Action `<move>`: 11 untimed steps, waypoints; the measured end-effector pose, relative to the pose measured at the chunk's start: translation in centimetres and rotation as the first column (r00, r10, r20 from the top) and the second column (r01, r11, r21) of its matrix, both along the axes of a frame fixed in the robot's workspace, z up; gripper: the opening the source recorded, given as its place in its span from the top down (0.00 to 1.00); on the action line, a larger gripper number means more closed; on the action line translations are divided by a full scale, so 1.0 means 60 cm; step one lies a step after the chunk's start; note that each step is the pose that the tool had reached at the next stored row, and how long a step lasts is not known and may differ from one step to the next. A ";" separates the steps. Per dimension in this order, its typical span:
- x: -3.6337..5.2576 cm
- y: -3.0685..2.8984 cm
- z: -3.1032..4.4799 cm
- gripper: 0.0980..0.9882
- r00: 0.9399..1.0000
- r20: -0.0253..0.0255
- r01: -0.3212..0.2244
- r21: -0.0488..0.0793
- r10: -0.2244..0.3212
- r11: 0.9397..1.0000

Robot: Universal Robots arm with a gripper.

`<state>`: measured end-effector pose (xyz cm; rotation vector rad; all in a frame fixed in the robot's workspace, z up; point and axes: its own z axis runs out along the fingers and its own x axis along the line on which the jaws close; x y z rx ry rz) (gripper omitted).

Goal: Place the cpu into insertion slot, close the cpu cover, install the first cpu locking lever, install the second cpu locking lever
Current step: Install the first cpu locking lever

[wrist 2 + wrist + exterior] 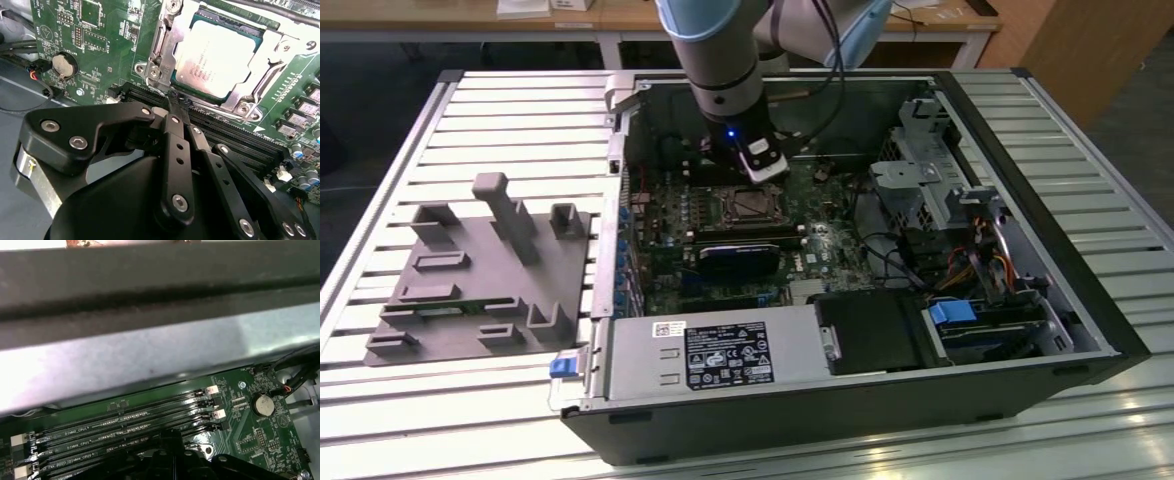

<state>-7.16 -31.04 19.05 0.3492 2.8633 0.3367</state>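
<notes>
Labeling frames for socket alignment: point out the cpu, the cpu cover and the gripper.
cpu [220, 57], second wrist view, middle of its silver-grey metal top.
cpu cover [267, 62], second wrist view, silver frame arm beside the chip.
gripper [176, 107], second wrist view, fingertips near the socket's edge.

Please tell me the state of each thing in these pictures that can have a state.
cpu: seated in the insertion slot.
cpu cover: closed over the cpu.
pincer: shut, tips at the cover's corner beside the memory slots.
computer case: open, side panel off.
</notes>
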 end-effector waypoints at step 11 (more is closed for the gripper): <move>0.012 -0.0006 -0.002 0.99 1.000 0.000 0.000 -0.001 0.000 1.000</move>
